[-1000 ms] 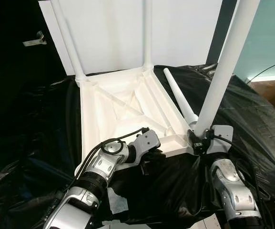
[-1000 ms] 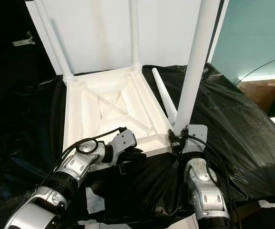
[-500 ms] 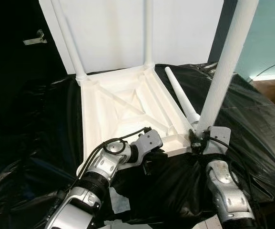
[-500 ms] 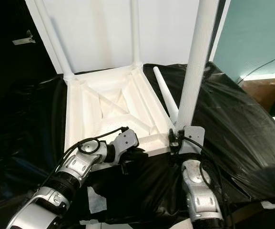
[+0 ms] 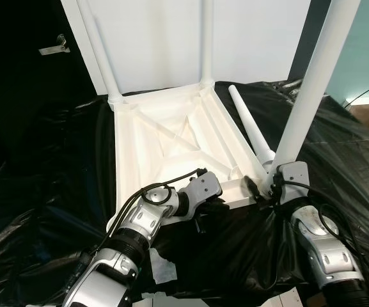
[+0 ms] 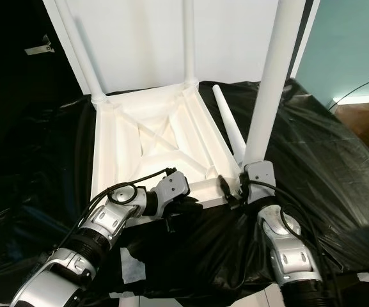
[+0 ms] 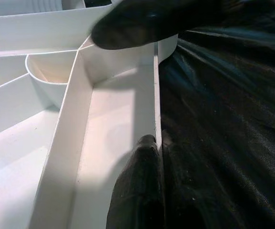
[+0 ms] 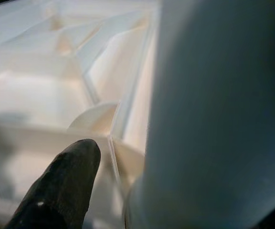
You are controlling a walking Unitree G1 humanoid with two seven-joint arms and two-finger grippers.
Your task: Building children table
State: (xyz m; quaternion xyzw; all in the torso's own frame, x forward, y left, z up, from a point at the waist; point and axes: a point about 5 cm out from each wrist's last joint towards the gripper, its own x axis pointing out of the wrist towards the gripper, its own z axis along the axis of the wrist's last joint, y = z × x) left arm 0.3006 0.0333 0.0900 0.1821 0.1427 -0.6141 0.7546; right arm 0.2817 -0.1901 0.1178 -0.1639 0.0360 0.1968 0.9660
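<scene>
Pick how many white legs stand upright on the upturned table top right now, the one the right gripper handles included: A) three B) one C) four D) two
A: two legs rise from the far corners of the table top, a third leg stands at the near right corner by the right gripper, and a fourth leg lies loose on the black sheet.

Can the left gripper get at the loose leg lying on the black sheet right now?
Probably not. The left gripper grips the tabletop's near rim, and the loose leg lies beyond the right side, near the upright leg that the right gripper holds.
</scene>
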